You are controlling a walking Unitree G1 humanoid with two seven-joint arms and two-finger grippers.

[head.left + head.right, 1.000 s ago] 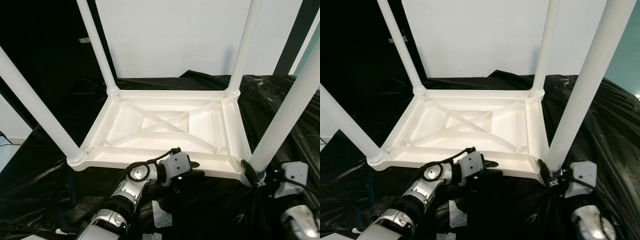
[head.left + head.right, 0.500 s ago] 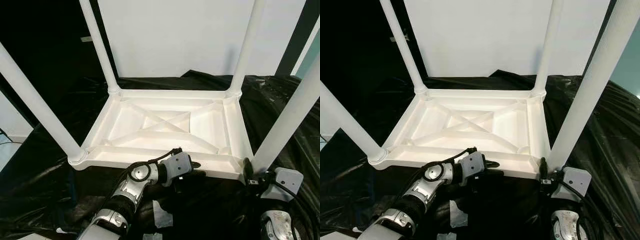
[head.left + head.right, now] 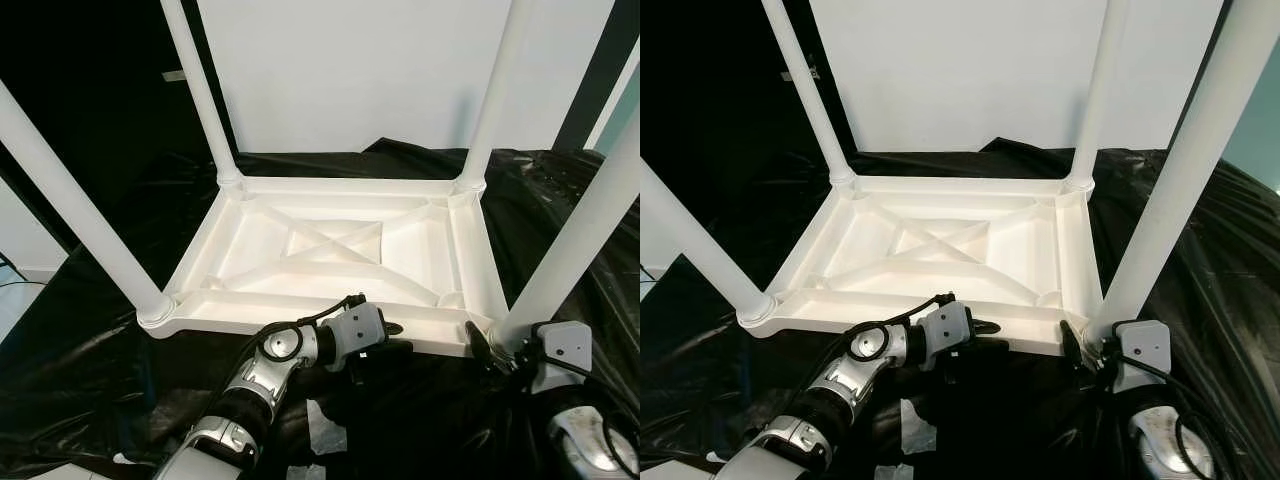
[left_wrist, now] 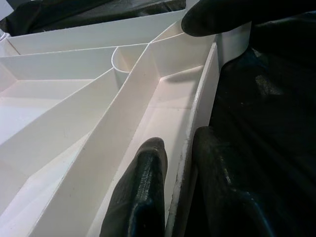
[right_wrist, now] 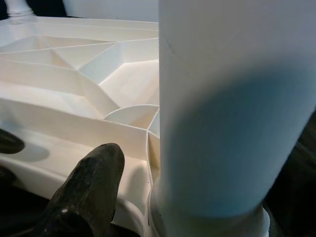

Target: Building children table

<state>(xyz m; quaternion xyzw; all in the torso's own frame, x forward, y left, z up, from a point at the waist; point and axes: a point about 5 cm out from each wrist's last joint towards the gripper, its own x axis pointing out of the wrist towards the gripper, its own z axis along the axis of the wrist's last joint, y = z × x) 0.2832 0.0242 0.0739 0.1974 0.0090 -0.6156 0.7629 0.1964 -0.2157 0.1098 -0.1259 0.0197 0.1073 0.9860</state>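
Note:
A white plastic children's table lies upside down on black sheeting, with its legs standing straight up. My left gripper sits at the middle of the near rim, shut on it. One finger is inside the wall and the other is outside. My right gripper is at the foot of the near right leg. One black finger stands a little apart from that leg, and the other finger is hidden behind it.
Black plastic sheeting covers the floor all round the table. A white panel stands behind it. Scraps of white paper lie on the sheeting by my left forearm. The near left leg leans across the left side.
My right gripper stayed at the near right leg's foot, turning a little. The left gripper has kept its hold on the rim.

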